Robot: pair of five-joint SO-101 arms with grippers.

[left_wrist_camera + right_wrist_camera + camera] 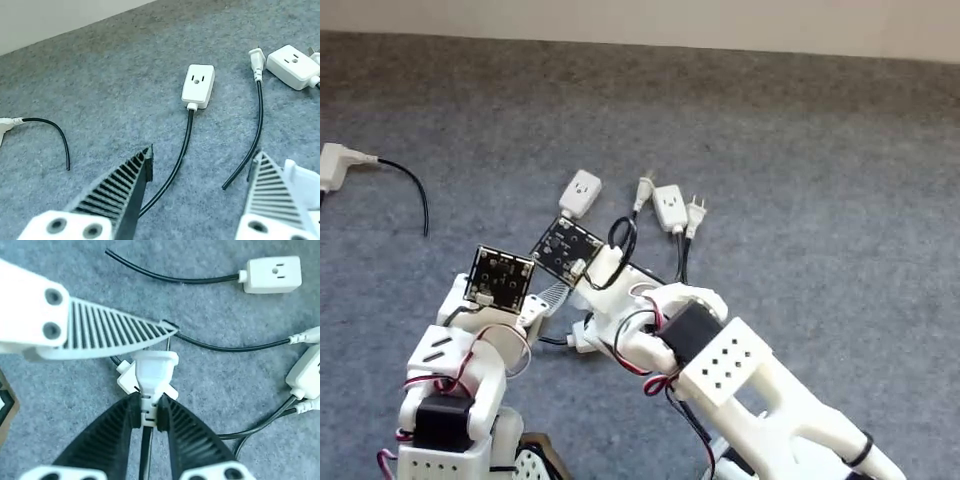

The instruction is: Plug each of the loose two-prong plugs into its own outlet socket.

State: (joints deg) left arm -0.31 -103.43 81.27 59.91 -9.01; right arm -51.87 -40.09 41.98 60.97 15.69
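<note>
Two robot arms work over a grey, carpet-like table [820, 150].

The right gripper [148, 404] is pinching a white two-prong plug [150, 371] by its narrow neck, where the black cord leaves it. The plug's body sticks out past the fingertips. Its long axis runs in line with the fingers, pointing away from the wrist, and its prongs are hard to make out.

The left gripper [204, 152] is spread wide and holds nothing. One of its ribbed fingers [110, 332] sits just beside the held plug.

The nearest outlet socket [582, 192] lies just below the right gripper, under the held plug. It lies flat with its slotted face turned upward and its cord end toward the left arm. Its long axis runs roughly crosswise to the held plug's.

The right arm is nearer to this socket, and the plug sits between gripper and socket. The plug will likely need tipping so its prongs meet the upward-facing slots.

A second socket [670, 207] lies to one side, with one loose plug [643, 187] just beside it and another loose plug [695, 210] on its other side. A further plug [335, 165] lies well apart at the table's far left edge.
</note>
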